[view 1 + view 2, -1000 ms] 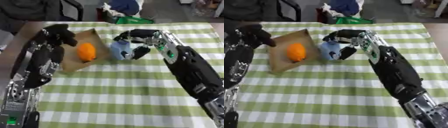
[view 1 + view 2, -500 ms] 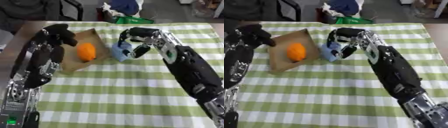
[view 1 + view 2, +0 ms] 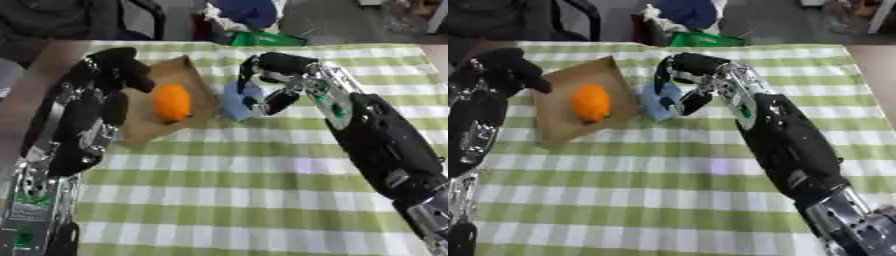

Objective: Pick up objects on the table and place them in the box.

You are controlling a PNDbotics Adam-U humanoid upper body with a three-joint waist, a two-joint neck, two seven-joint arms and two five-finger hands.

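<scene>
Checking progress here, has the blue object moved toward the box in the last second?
No. The blue object, under the right hand's fingers, has stayed in place beside the box, almost at its near edge.

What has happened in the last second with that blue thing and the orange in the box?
The right robot hand, curled round the blue object, has closed its fingers without moving it, so it still sits against the edge of the cardboard box. The orange still lies in the box, and the left robot hand stays at the box's far left edge.
</scene>
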